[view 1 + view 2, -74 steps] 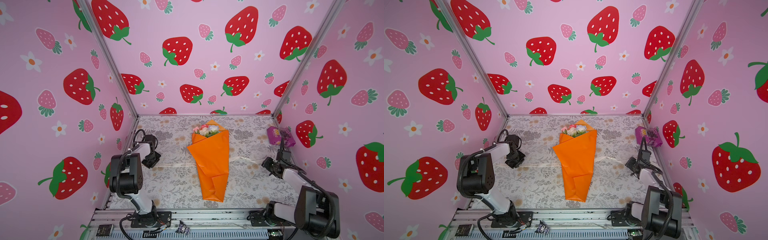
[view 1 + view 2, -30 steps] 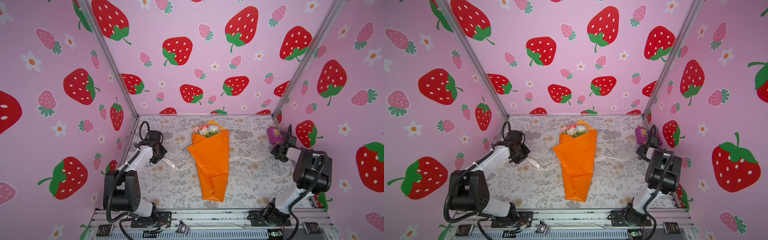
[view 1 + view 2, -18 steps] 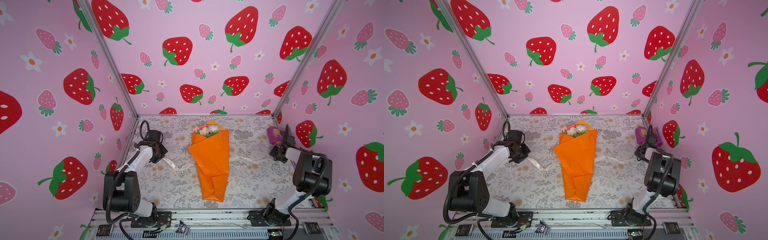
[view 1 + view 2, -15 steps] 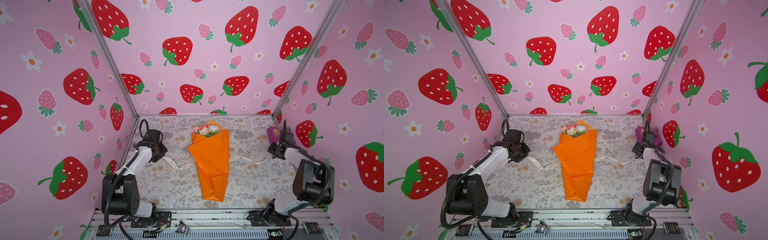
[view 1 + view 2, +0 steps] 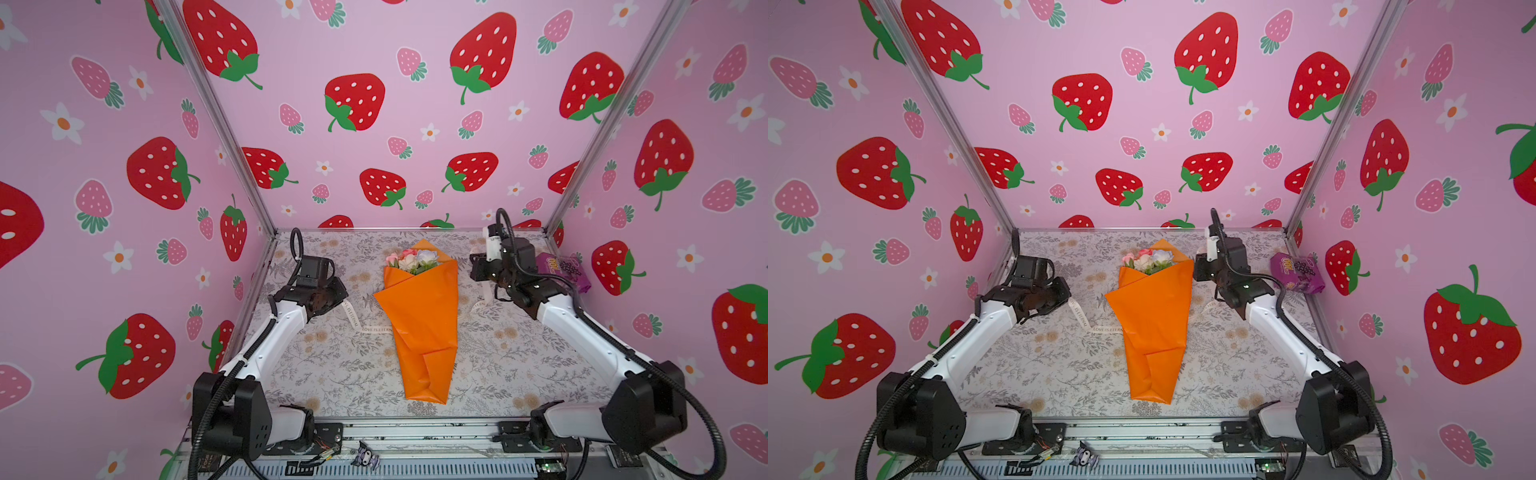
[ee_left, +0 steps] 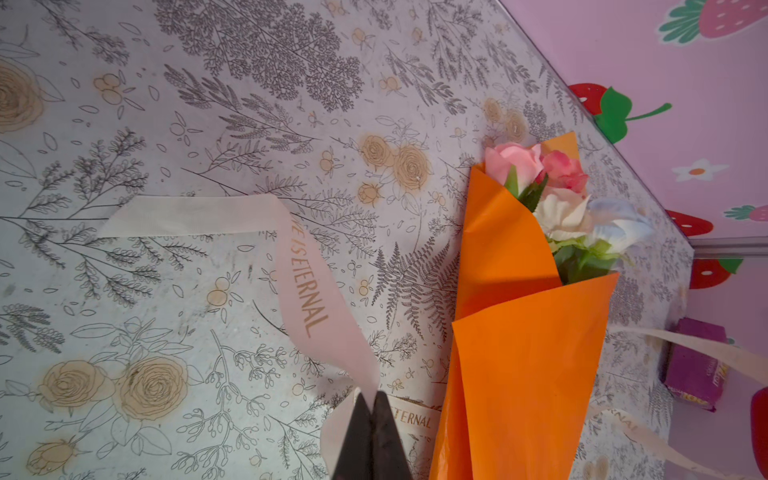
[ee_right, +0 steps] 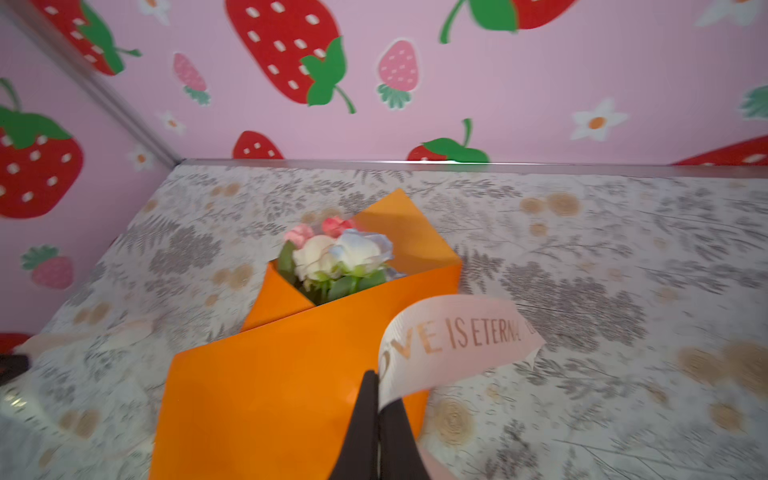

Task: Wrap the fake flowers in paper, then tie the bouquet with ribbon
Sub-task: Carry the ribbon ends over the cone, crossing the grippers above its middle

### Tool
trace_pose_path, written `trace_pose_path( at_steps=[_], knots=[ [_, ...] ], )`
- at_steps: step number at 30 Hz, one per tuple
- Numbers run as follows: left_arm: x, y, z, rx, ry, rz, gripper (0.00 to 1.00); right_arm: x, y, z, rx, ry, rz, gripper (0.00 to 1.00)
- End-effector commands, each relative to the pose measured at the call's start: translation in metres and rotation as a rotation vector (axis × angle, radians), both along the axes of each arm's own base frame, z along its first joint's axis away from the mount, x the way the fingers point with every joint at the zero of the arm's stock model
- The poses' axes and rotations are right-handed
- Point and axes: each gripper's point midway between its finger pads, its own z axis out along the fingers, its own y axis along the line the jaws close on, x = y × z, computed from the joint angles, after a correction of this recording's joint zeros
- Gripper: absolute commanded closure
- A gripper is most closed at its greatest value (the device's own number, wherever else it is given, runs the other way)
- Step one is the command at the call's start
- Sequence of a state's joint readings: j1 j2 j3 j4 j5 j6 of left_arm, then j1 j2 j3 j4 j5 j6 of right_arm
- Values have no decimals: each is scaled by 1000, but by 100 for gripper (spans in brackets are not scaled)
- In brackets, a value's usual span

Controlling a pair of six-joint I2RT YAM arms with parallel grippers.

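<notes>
The bouquet lies in the middle of the table, blooms toward the back wall. Pink, white and pale lilac roses peek from a cone of glossy orange paper, folded flat and creased near its tip. My left gripper is pressed together on the ribbon just beside the paper's left edge. My right gripper pinches the ribbon's other end (lifted, curling) on the right. The ribbon is cream and ribbed, with gold lettering; the table has a matte floral print.
</notes>
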State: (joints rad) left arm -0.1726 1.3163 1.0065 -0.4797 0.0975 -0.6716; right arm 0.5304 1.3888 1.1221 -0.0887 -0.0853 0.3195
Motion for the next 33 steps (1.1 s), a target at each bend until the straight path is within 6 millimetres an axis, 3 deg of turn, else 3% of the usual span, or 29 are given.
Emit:
trace_pose_path(
  at_steps=[1,6,9,14,19,26,28,33],
  knots=[
    [8,-12,35,19,-108,-62,100,-29,73,19,4,-57,247,100],
    [1,-26,42,58,-143,-112,100,-62,166,13,-37,-59,472,100],
    [-5,-22,38,76,-138,-93,100,-70,200,9,-82,-60,517,100],
    [-14,-19,27,64,-112,-64,100,-63,207,24,17,-51,438,100],
    [-19,-20,32,14,-185,-33,100,-82,230,19,91,-2,591,100],
    [-24,-16,53,-11,-297,-8,100,-125,265,-17,151,156,841,99],
    [-25,-14,56,-7,-304,-2,100,-136,267,-35,139,209,892,99],
    [-26,-14,61,-12,-320,-3,100,-141,257,-76,36,291,895,89]
  ],
)
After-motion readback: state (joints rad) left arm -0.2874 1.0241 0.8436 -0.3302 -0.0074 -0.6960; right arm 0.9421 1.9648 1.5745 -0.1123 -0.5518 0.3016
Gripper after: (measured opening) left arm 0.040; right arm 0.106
